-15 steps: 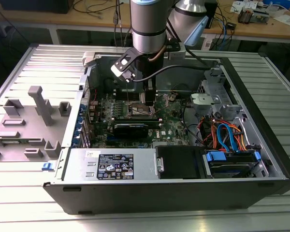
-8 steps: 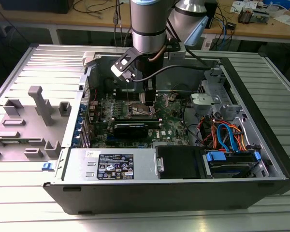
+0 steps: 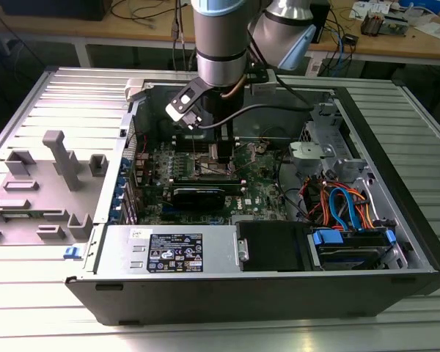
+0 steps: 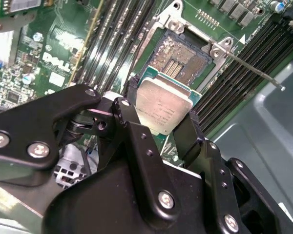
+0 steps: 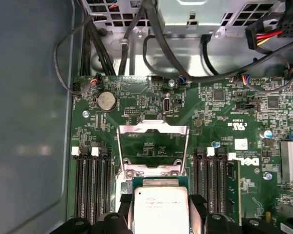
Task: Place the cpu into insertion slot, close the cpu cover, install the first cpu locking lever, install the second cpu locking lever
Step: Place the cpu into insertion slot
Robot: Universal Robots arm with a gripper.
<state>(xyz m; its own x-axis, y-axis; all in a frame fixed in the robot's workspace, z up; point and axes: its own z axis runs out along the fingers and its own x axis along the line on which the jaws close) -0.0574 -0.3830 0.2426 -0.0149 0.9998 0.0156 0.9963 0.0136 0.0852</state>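
Note:
In the exterior view my gripper (image 3: 220, 155) reaches down into the open computer case over the motherboard (image 3: 205, 180). In both wrist views the gripper (image 4: 162, 111) (image 5: 161, 210) is shut on the cpu (image 4: 163, 108) (image 5: 161, 207), a silver-topped square chip clamped by two opposite edges. The cpu hangs a little above and partly over the insertion slot (image 4: 181, 57), whose gold contact field lies uncovered. The cpu cover (image 5: 154, 129) stands swung up and open behind the slot. A thin locking lever (image 4: 256, 71) sticks out unlatched beside the slot.
Long black memory slots (image 5: 90, 187) (image 5: 212, 183) flank the socket on both sides. Loose black cables (image 5: 136, 44) run along the board's far edge. A power supply (image 3: 172, 249) and a drive cage with coloured wires (image 3: 348, 209) fill the case front; grey fixtures (image 3: 55, 172) sit outside.

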